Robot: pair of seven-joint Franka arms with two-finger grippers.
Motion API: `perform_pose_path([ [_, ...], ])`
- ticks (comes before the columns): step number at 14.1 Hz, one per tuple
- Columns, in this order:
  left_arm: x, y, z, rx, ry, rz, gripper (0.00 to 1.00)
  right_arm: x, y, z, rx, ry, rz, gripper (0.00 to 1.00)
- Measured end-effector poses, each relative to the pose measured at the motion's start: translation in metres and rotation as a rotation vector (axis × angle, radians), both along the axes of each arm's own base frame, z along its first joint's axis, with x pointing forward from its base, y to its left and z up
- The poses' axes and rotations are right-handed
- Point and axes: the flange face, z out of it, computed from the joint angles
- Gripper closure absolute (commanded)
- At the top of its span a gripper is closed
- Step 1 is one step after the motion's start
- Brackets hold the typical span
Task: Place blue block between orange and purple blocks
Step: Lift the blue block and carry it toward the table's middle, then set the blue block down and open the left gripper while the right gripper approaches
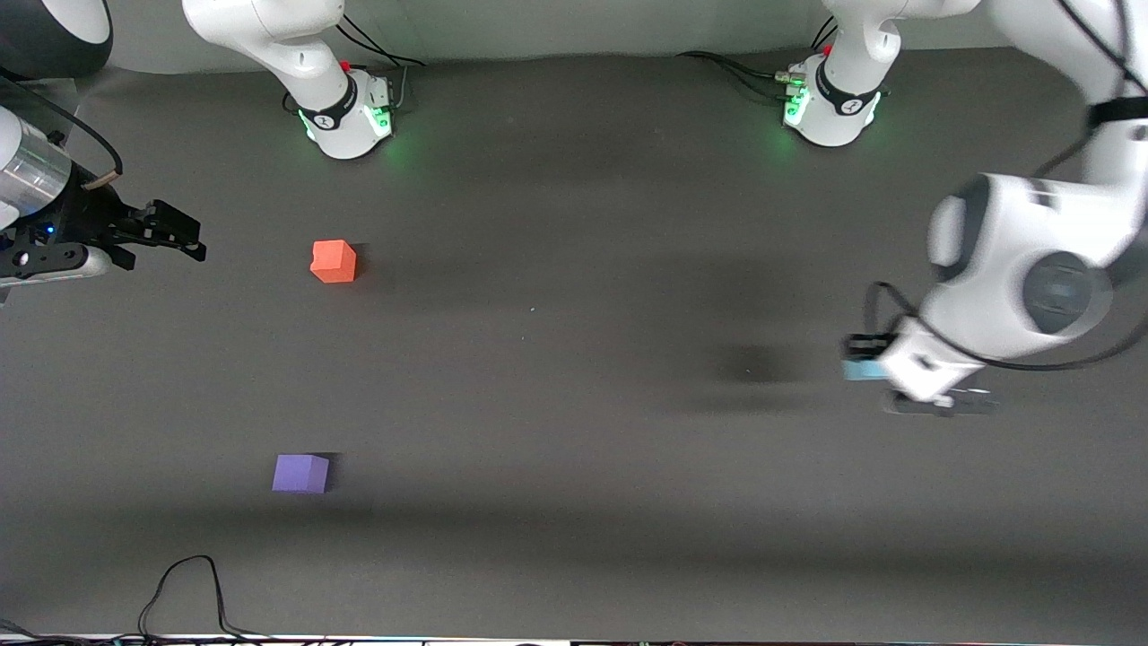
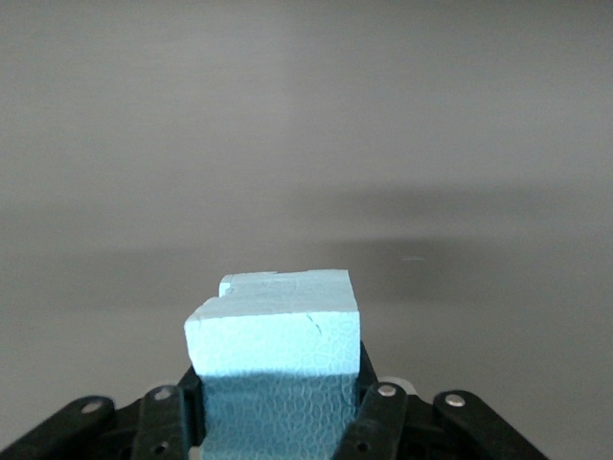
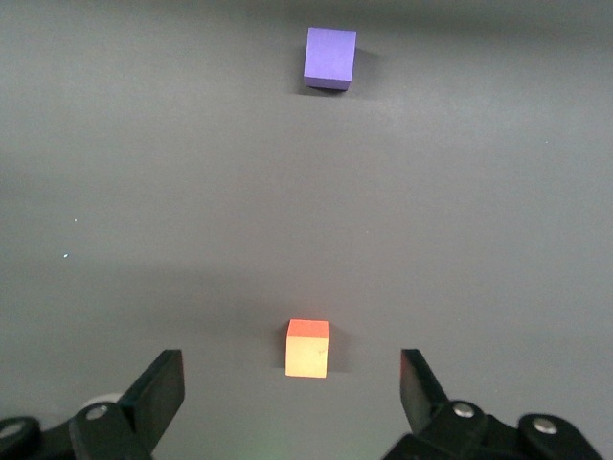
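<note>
Left gripper is up in the air over the table at the left arm's end, fingers clamped on the blue block. In the left wrist view the blue block sits squeezed between the two fingers, its top face sticking out past them, with a chipped notch along one top edge. Left gripper shows only at its tips there; bare grey table fills the rest. A dark shadow lies on the table beside the held block, toward the right arm's end.

Right gripper hangs at the right arm's end of the table, fingers spread apart, holding nothing. That arm waits. In the right wrist view the right gripper has its fingers wide, with the orange block showing on the table between them and the purple block farther off.

Orange block rests on the table toward the right arm's end, well apart from the right gripper. Purple block lies nearer the front camera than the orange one, roughly in line with it, well apart. Both sit flat on the table. The gap between them holds only table. Blue block is well apart from both.

A black cable loops on the table at the edge nearest the front camera.
</note>
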Motion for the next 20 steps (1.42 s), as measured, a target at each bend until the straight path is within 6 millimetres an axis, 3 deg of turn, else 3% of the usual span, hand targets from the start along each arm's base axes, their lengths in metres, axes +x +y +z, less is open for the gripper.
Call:
perform_pose_path([
  [2, -0.024, -0.107, -0.005, 0.014, -0.014, 0.044, 0.52, 0.000, 0.000, 0.000, 0.000, -0.001, 0.000, 0.00],
  [5, -0.068, -0.261, -0.036, 0.006, -0.046, 0.067, 0.54, 0.000, -0.001, 0.000, 0.000, -0.001, -0.002, 0.00],
  [7, -0.098, -0.341, -0.060, -0.025, -0.093, 0.079, 0.54, 0.001, -0.002, -0.002, 0.000, 0.002, -0.004, 0.00],
  [9, -0.127, -0.391, -0.095, -0.021, -0.133, 0.049, 0.54, 0.001, -0.002, -0.003, 0.000, 0.006, -0.003, 0.00],
  [11, -0.150, -0.418, -0.140, -0.009, -0.144, 0.010, 0.54, 0.002, -0.002, -0.006, -0.001, 0.009, -0.004, 0.00],
  [13, -0.163, -0.432, -0.181, -0.020, -0.150, -0.016, 0.54, 0.006, -0.001, -0.010, -0.002, 0.004, -0.004, 0.00],
  [15, -0.165, -0.435, -0.203, -0.034, -0.156, -0.020, 0.53, 0.010, -0.001, -0.013, -0.001, -0.002, -0.004, 0.00],
  [16, -0.162, -0.435, -0.205, -0.037, -0.160, -0.018, 0.37, 0.011, 0.000, -0.015, 0.001, -0.004, -0.005, 0.00],
  [17, -0.160, -0.435, -0.204, -0.039, -0.165, -0.015, 0.06, 0.013, 0.000, -0.016, 0.007, -0.003, -0.006, 0.00],
  [18, -0.157, -0.435, -0.201, -0.041, -0.169, -0.012, 0.00, 0.014, 0.001, -0.018, 0.012, -0.002, -0.007, 0.00],
  [20, -0.154, -0.434, -0.198, -0.042, -0.174, -0.008, 0.00, 0.015, 0.002, -0.020, 0.014, -0.001, -0.006, 0.00],
])
